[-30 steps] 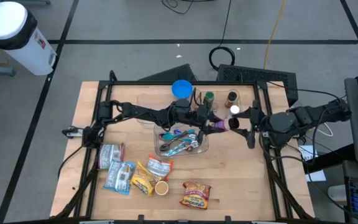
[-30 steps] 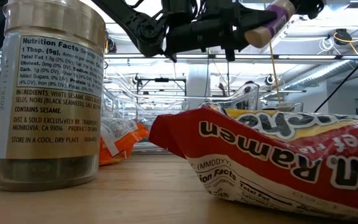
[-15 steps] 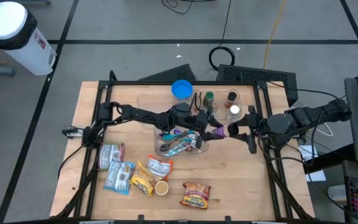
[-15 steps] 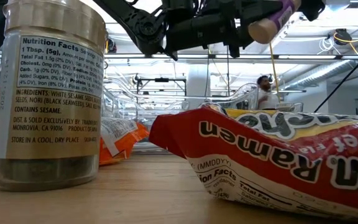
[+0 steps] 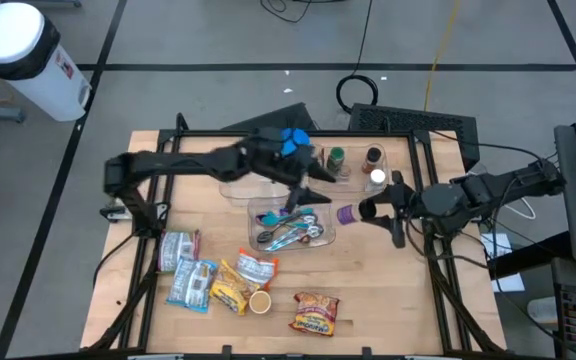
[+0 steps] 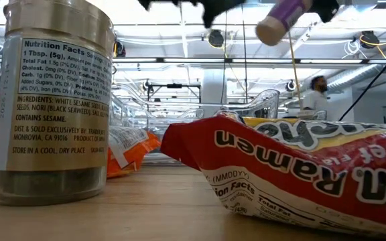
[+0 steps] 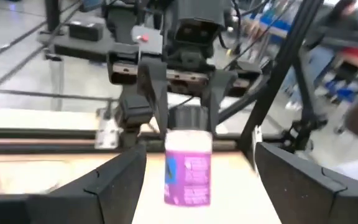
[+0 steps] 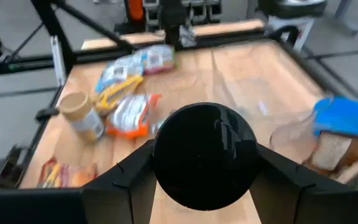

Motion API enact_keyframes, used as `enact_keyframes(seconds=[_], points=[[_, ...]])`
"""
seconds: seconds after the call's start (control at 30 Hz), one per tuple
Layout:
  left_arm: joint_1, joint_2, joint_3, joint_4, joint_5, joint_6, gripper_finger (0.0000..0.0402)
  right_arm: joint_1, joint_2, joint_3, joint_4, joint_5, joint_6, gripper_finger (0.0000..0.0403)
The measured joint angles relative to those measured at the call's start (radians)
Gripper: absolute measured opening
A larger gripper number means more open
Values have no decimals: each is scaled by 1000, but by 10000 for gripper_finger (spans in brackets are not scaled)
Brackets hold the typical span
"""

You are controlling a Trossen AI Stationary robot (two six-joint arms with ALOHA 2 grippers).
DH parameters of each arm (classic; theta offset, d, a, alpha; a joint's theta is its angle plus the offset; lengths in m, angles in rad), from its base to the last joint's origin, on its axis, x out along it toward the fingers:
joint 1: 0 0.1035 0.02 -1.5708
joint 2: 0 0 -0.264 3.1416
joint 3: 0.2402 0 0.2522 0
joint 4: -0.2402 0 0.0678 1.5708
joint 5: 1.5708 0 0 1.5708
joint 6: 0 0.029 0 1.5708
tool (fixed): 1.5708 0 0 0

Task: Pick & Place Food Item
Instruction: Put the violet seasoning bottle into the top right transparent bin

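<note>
Purple-labelled and capped in black, the bottle is hanging in the air just beside the tub, off the side that faces the right arm, and the right gripper is clenching it by the cap end. In the right wrist view the black cap is filling the space between the 2 fingers, so the grasp is sitting on the lid and not on the body. The bottle is lying roughly level, its long axis running from the gripper toward the tub, with its pale base leading and tipped slightly down in the low view. It looks like a small rigid plastic container, light, smooth and probably a little slick where the label wraps it; a hold on the cap alone may let it swivel or sag, so a firmer place to take it would be around the labelled body just below the cap. The left gripper is hovering over the far side of the tub with its fingers spread wide and grasping nothing, the bottle showing well apart between them. Inside the tub, 1 heap of utensils is lying, and snack packets are resting on the near side of it.
</note>
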Motion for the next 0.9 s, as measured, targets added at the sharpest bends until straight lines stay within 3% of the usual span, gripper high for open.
enact_keyframes(seconds=[0.2, 0.43, 0.63, 0.9], points=[[-13, -113, 0, -216, -77, 95, 310, -156, 113, 133, -114, -27, -126, 192], [-40, -132, -1, -312, -153, 121, 310, -515, 314, 278, -355, -177, -287, 192], [-63, -123, -2, -359, -230, 105, 310, -749, 458, 271, -470, -259, -380, 192], [-117, -144, -2, -357, -275, 145, 310, -845, 514, 140, -327, -348, -411, 192]])
